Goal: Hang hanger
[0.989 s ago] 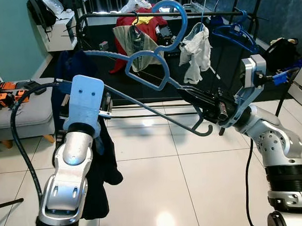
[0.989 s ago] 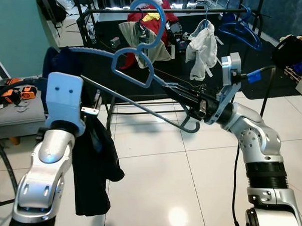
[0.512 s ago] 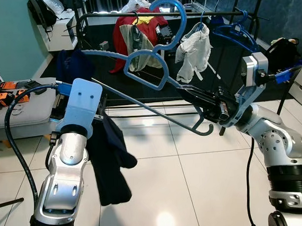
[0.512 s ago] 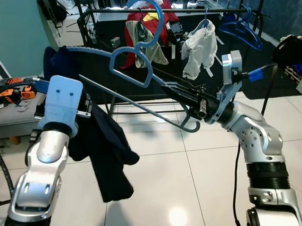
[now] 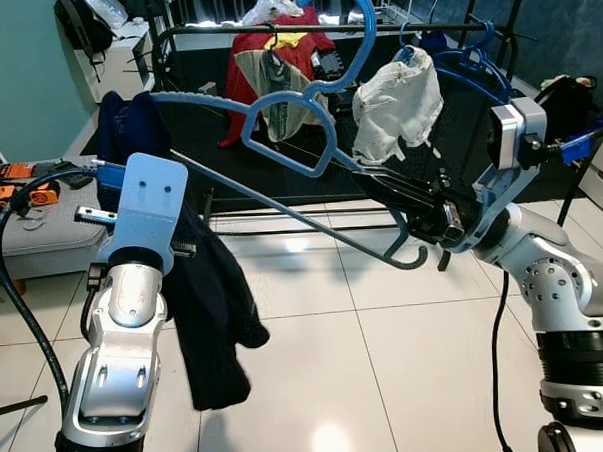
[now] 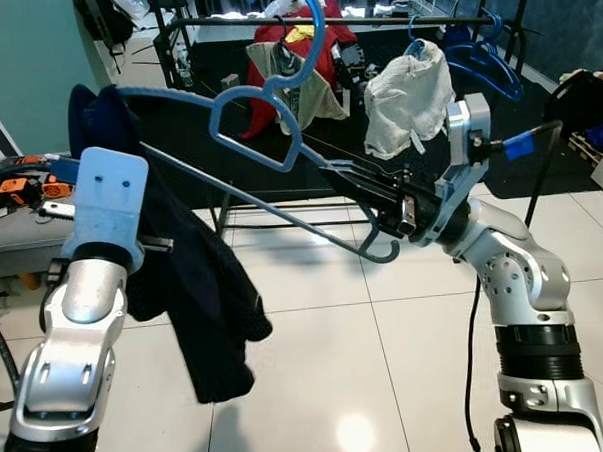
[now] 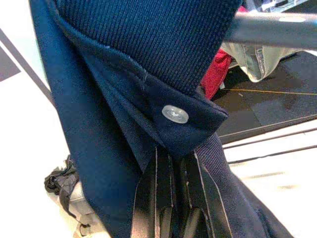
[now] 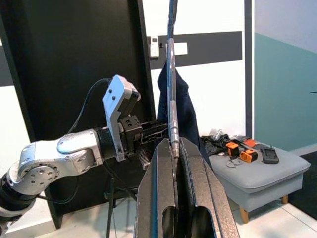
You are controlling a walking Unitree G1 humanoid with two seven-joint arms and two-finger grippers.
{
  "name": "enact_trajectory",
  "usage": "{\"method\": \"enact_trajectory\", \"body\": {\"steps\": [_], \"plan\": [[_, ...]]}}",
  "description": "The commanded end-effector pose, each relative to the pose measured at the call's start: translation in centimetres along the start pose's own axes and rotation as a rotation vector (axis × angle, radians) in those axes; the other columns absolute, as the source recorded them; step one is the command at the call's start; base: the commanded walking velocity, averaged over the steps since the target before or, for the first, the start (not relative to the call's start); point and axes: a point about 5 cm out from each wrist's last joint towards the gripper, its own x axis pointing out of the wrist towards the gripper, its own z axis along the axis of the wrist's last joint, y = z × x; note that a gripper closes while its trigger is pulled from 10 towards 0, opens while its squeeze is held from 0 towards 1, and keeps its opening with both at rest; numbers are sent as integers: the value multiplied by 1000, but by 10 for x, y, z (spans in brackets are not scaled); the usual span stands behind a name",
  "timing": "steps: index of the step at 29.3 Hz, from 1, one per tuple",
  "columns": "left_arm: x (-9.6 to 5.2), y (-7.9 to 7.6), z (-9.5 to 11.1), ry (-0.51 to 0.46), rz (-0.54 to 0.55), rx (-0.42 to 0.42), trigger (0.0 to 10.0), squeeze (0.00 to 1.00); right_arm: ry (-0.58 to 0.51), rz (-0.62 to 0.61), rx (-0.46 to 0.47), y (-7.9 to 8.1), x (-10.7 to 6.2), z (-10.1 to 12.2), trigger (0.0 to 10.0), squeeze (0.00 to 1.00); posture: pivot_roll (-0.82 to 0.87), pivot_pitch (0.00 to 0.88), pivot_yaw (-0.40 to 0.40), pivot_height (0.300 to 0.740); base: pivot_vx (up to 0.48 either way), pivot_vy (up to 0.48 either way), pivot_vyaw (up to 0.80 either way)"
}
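Underfoot, a glossy white tiled floor (image 5: 388, 382) runs back to a black garment rack (image 5: 273, 31) across the far side of the room, with a teal wall (image 5: 19, 68) on the left and a grey cushioned bench (image 5: 32, 233) against it carrying orange-and-black tools (image 5: 15, 193). On the rack's rail hang a red garment (image 5: 243, 73) with a pale one in front of it, a whitish crumpled garment (image 5: 396, 102) further right, and empty blue hangers (image 5: 465, 64) at the far right end. In the near middle, the blue hanger (image 5: 308, 136) is held out in the air between the two arms, tilted, its hook (image 5: 348, 24) raised up in front of the rail, not clearly on it. A dark navy garment (image 5: 210, 300) drapes from its left shoulder and hangs down toward the floor. The right gripper (image 5: 411, 206) reaches in from the right, forearm roughly level, and its long black fingers are pinched narrow onto the hanger's right shoulder; in the right wrist view the shoulder runs straight up from between the closed fingers (image 8: 195, 198). The left gripper (image 7: 176, 218) is raised on the left, wrist bent upward, its fingers pushed close together into the navy cloth at the hanger's left end, beside a pale button (image 7: 175, 114).
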Motion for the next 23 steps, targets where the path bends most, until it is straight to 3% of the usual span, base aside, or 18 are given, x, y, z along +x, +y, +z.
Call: {"method": "enact_trajectory", "body": {"steps": [1,8,12,14,16,17,19,20,23], "plan": [[2,3,-3,15,17,-1,0,0,-30,39,-18,6,2,6,10000,0,-53,56,20,740,0,0,0],[5,12,0,-1,36,13,0,0,1,18,-20,4,1,1,10000,0,-48,55,19,740,0,0,0],[5,16,12,-78,24,6,0,0,100,-67,-50,-4,-1,-13,10000,0,-46,58,18,740,0,0,0],[4,12,27,-175,-71,-2,0,0,168,-110,-59,-8,-2,-23,10000,0,-45,59,17,740,0,0,0],[-2,-4,43,-274,-283,-6,0,0,231,-128,-45,-9,-5,-32,10000,0,-38,62,14,740,0,0,0],[-2,-4,43,-274,-283,-6,0,0,231,-128,-45,-9,-5,-32,10000,0,-38,62,14,740,0,0,0],[-12,-16,53,-359,-456,41,0,0,307,-114,-40,-8,-8,-39,10000,0,-35,65,10,740,0,0,0],[-16,-18,54,-372,-501,60,353,0,344,-108,-40,-9,-10,-42,10000,0,-34,68,10,740,0,0,0],[-22,-22,51,-362,-573,63,196,0,395,-107,-42,-11,-14,-44,10000,0,-36,71,7,740,0,0,0]]}}
